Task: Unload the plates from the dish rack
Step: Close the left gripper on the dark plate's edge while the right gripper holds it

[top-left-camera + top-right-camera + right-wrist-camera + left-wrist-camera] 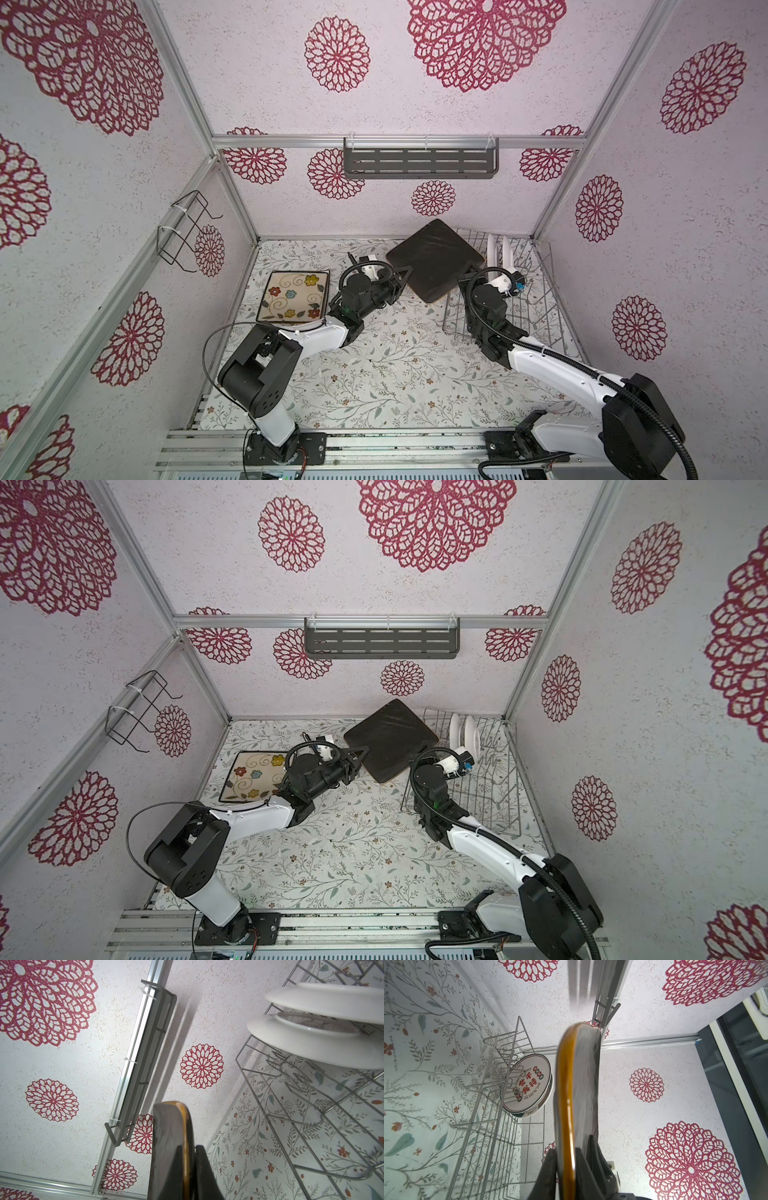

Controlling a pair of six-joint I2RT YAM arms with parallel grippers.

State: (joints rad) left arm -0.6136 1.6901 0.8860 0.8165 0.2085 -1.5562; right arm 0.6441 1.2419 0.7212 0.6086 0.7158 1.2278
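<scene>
A black square plate with an amber rim hangs tilted above the table, between the arms. My left gripper is shut on its left edge. My right gripper is shut on its right corner. Both wrist views show the black plate edge-on. Two round white plates stand upright at the far end of the silver wire dish rack; the nearer one bears red characters. A cream flowered plate lies flat on the table at the left.
A dark grey slotted shelf hangs on the back wall above the table. A small black wire bracket is fixed to the left wall. The dish rack sits in the back right corner against the walls. The table carries a leaf-patterned cover.
</scene>
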